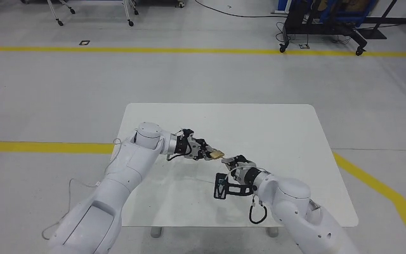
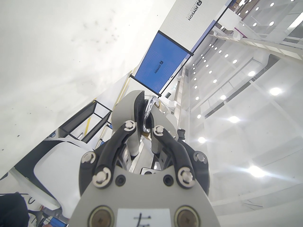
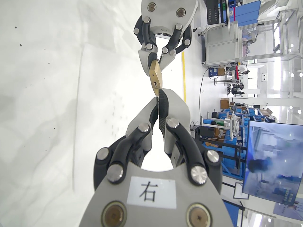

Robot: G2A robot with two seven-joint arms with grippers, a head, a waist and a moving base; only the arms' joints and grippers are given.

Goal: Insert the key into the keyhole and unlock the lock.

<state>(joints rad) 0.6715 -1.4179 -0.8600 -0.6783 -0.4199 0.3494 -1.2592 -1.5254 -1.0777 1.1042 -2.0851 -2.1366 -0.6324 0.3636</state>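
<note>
Padlock [image 3: 155, 77] sits between the two claws: the left claw [image 3: 155, 62] grips its shackle end, keyhole [image 3: 155, 85] facing the right claw [image 3: 159, 98], whose fingers press together at the padlock's base; any key there is hidden.

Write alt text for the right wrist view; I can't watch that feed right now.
The right gripper, shut, meets the near end of a brass padlock, close to its keyhole. The left gripper opposite clamps the padlock's far end, above the white table.
</note>
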